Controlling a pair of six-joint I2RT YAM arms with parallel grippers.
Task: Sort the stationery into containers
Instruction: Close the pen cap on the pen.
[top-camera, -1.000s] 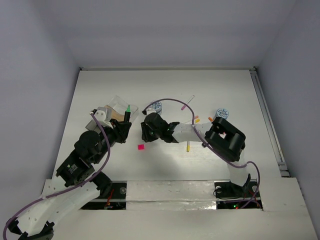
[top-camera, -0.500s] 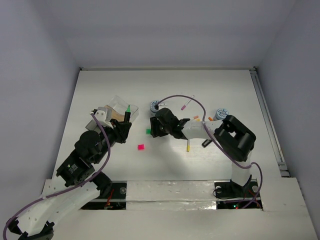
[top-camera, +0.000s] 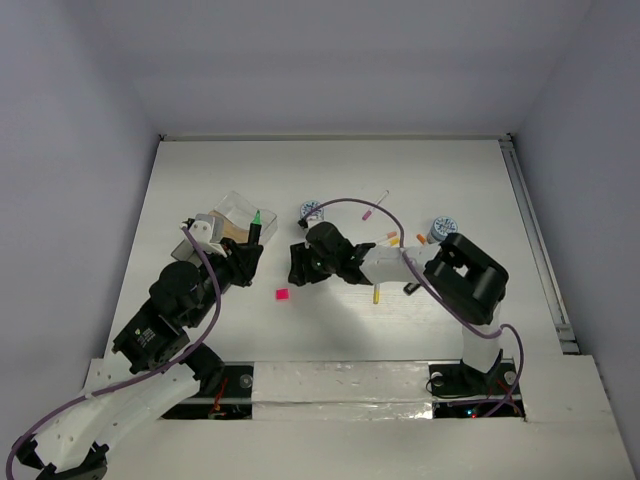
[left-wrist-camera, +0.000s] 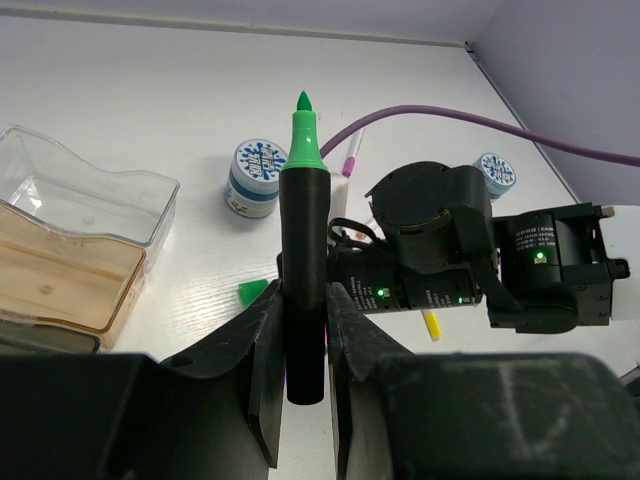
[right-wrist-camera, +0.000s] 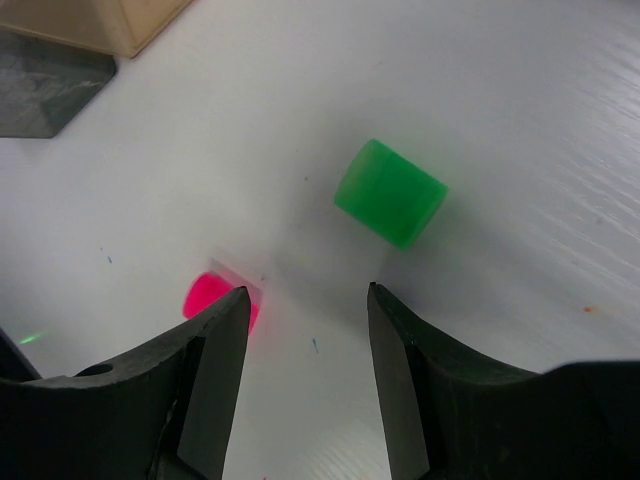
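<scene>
Fingers of my right claw (right-wrist-camera: 305, 300) stand spread and empty; the small green cube (right-wrist-camera: 390, 193) lies on the white desk (right-wrist-camera: 520, 120) just ahead of them, slightly right of the gap. My left claw (left-wrist-camera: 303, 310) pinches a black marker with bare green tip (left-wrist-camera: 303, 230), near the clear plastic tray (left-wrist-camera: 90, 190).

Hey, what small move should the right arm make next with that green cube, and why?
Probably ease the right gripper forward and down until the green cube sits between its fingers. Its jaws stand open and empty, the cube lies on the table just beyond the fingertips, and the pink cube lies close by one finger, so closing now would catch nothing.
</scene>
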